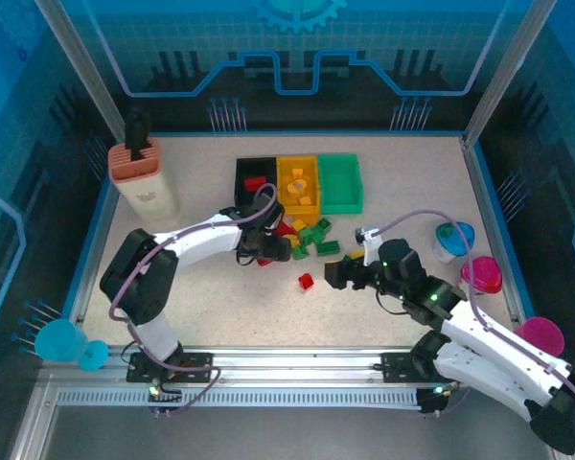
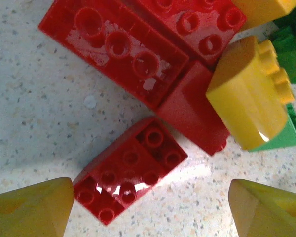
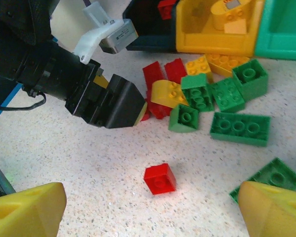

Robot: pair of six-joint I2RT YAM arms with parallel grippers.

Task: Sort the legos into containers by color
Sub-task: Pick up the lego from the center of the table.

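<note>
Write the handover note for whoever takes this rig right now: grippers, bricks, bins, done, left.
Left gripper: open, empty, low over a red brick at the pile's edge.
Right gripper: open, empty, facing a lone red cube.
Done: one red piece in the black bin; yellow pieces in the yellow bin.
Left: the pile of red, yellow and green bricks in front of the bins; nothing visible in the green bin.

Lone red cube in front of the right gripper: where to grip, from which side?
Grip the red cube by two opposite flat side walls, from above, with the open right gripper. It lies apart from the pile, bare table all round, slightly askew, so probably twist the wrist to square up.
</note>
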